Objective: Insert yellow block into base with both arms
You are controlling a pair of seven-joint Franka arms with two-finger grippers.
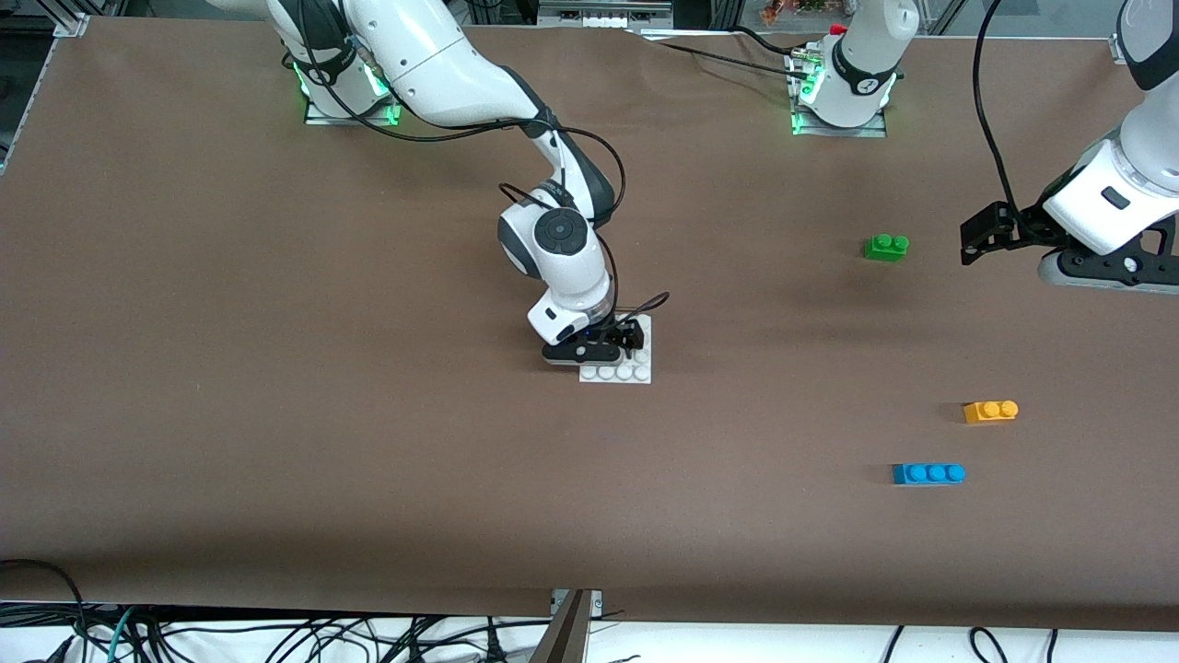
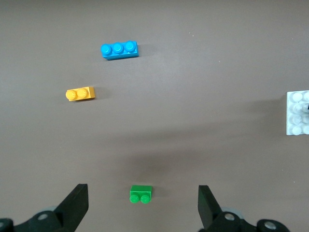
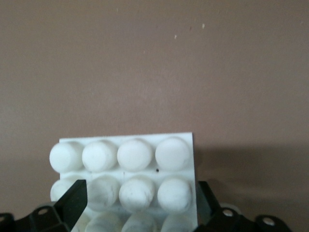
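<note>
The yellow block (image 1: 990, 411) lies on the table toward the left arm's end, and also shows in the left wrist view (image 2: 80, 93). The white studded base (image 1: 626, 368) lies mid-table. My right gripper (image 1: 585, 354) is down over the base, open, one finger over its studs and the other at its edge; the right wrist view shows the base (image 3: 145, 145) reaching out past the left finger of that gripper (image 3: 140, 191). My left gripper (image 1: 1110, 272) hangs open and empty in the air at the left arm's end of the table. In the left wrist view the gripper (image 2: 142, 192) frames the green brick; the base (image 2: 297, 113) is at the edge.
A green two-stud brick (image 1: 886, 247) lies farther from the front camera than the yellow block, and a blue three-stud brick (image 1: 928, 473) lies nearer. Both show in the left wrist view, green (image 2: 141, 194) and blue (image 2: 119, 49). Cables hang past the table's front edge.
</note>
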